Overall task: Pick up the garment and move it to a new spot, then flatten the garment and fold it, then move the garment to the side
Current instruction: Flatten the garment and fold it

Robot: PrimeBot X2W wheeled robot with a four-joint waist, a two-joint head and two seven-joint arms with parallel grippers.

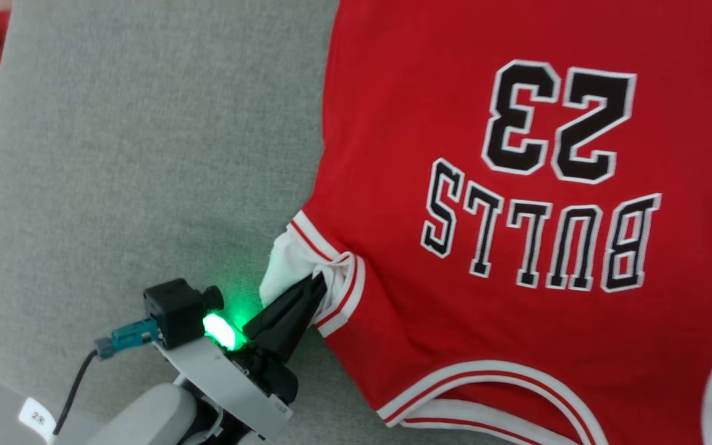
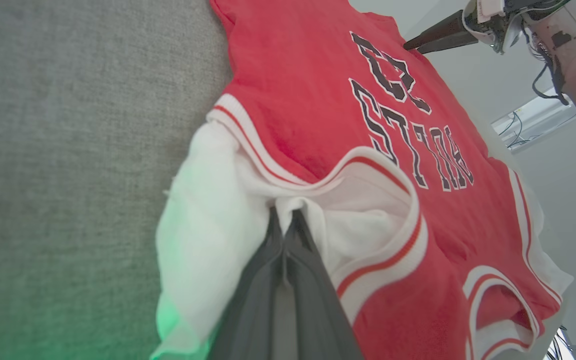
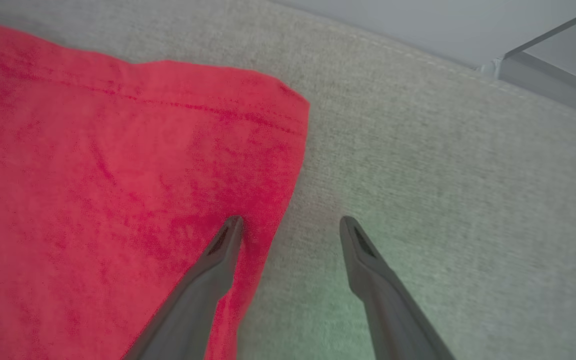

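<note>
So, the red sleeveless basketball jersey with white-and-red striped trim and black outlined lettering (image 1: 517, 309) is spread front-up on the grey woven fabric surface (image 1: 146, 154). The collar end is laid nearest the robot and the hem end farthest, so the long axis is pointed straight away from the body. In the head view the lettering is read upside down, which fits that.

The left gripper (image 1: 316, 283) is pinched fully together on the armhole at the jersey's left edge. Striped trim and a bunched wad of white lining are caught between its fingertips.

The right gripper (image 3: 290, 227) is spread wide and nothing is gripped. A stitched hem corner is straddled: one finger is set over red cloth just inside the side edge, the other over bare surface just beside it. Whether the tips are actually pressed down can't be told.

The next move is probably decided by this: the cloth edge is run along the open fingers rather than across them. A dip down would likely be needed before anything gets pinched. The hem end is best reached by the right arm, the collar end by the left.
</note>
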